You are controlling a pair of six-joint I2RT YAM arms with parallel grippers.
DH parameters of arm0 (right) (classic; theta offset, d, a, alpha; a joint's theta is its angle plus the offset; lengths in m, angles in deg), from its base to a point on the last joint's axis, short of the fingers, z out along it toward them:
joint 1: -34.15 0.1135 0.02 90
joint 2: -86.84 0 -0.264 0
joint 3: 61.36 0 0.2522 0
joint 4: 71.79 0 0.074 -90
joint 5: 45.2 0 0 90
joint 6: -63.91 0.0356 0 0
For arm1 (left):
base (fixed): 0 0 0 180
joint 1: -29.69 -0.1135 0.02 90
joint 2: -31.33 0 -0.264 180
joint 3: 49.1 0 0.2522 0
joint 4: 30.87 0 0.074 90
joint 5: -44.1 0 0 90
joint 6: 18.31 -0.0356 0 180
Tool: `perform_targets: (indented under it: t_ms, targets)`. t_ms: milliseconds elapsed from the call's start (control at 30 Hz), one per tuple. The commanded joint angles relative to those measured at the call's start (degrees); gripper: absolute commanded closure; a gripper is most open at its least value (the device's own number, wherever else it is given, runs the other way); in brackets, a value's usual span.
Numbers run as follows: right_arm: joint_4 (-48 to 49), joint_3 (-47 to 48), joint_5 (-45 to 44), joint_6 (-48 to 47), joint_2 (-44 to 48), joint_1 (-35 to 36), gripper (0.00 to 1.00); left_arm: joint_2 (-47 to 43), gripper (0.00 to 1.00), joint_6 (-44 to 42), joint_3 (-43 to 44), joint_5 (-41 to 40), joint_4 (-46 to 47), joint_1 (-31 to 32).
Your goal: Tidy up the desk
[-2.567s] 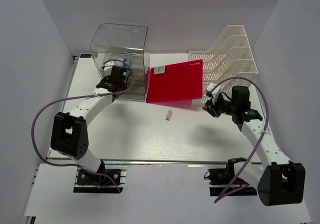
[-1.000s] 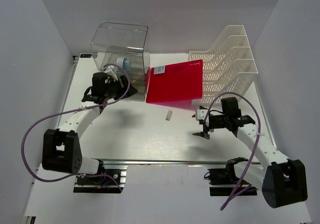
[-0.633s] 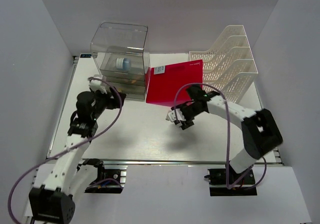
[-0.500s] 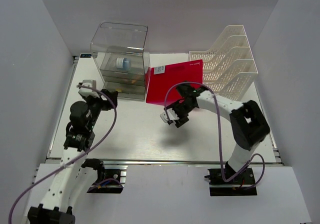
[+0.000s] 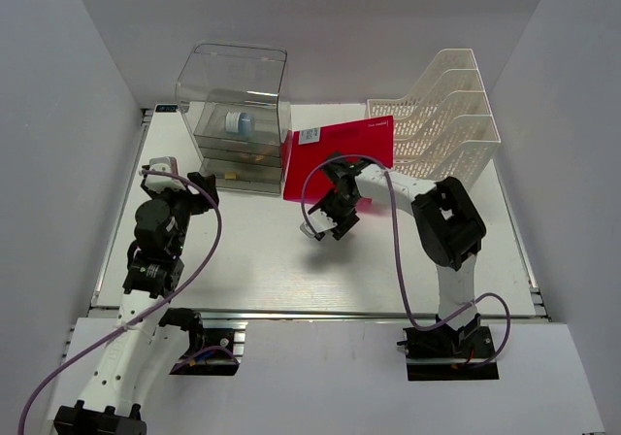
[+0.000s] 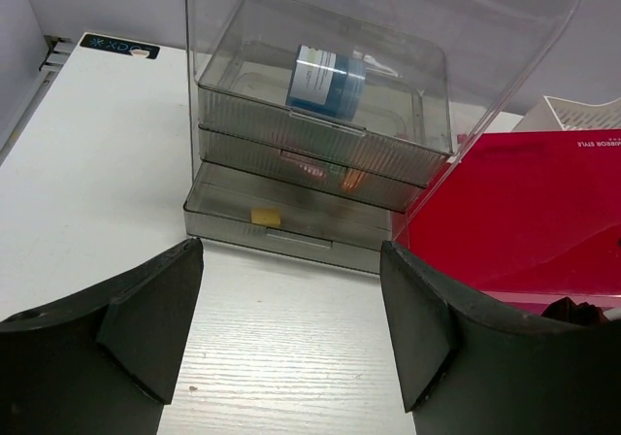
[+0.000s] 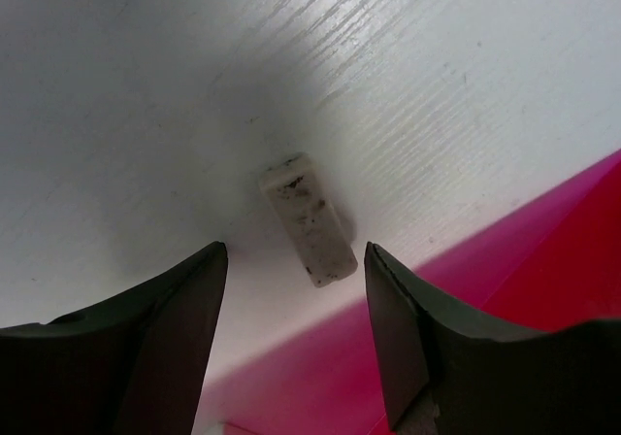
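I am holding my right gripper [image 7: 294, 257] low over the desk [image 7: 146, 85], its jaws parted to a middling width and gripping nothing. A small white eraser [image 7: 308, 219], smudged with grey, is lying flat in the gap between the two fingers, touching neither. One end of it is pointing at the edge of the red folder [image 7: 505, 260], just beside it. From above, that gripper [image 5: 330, 217] is hiding the eraser, hanging near the lower left corner of the red folder [image 5: 344, 158].

I am keeping my left gripper [image 6: 291, 260] wide open and empty as well, well apart from the right one, facing the front of the clear drawer box [image 6: 320, 134]. In the overhead view it [image 5: 199, 187] is hovering just short of the box [image 5: 233, 115], toward its left corner.

A blue tub with a white label is sitting in the top drawer and a small yellow piece [image 6: 266, 217] in the bottom one; the middle drawer's contents are too blurred to tell. The folder is standing between the box and the white mesh file rack [image 5: 446, 115] at the far right.

The desk [image 5: 243, 260] is stretching white beneath both arms, its silver rail [image 5: 320, 314] running along the near edge.
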Motion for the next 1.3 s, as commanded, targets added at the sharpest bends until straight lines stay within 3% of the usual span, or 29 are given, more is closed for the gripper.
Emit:
perform_targets:
  t_ms: [0, 400, 500, 733, 867, 900, 1033, 1267]
  targets:
    - [-3.12, 3.29, -1.56, -3.01, -1.97, 1.34, 0.36, -0.64, 0.17, -0.43, -0.01, -1.11, -0.16, 0.15]
    - [-8.48, 6.73, -4.99, -5.65, -8.21, 4.5, 0.49, -2.39, 0.17, -0.17, -0.36, -3.83, -0.16, 0.15]
    - [-9.54, 6.47, -5.78, -4.95, -9.71, 5.2, 0.57, -3.36, 0.17, -0.17, -0.71, -4.71, 0.11, 0.15]
    - [-7.97, 1.2, -4.47, -0.56, -9.54, 6.26, 0.87, -4.33, 0.17, -0.17, -1.15, -6.03, 0.28, -0.38]
    - [-1.57, -0.57, 1.14, 8.74, -4.81, 6.26, 1.0, -4.76, 0.17, 0.79, -1.15, -8.22, 0.11, -0.38]
    - [0.37, 0.48, 3.77, 16.33, -3.74, 6.26, 1.0, -4.77, 0.17, 0.97, -1.15, -8.75, 0.02, -0.38]
    - [7.14, 5.4, 6.26, 31.06, -0.4, 7.49, 1.0, -5.99, 0.17, 1.24, -1.68, -9.98, 0.46, -0.38]
    - [21.37, 16.48, -4.08, 52.86, -2.85, 10.65, 1.0, -7.14, 0.16, 1.77, -2.21, -13.31, 0.55, -0.38]
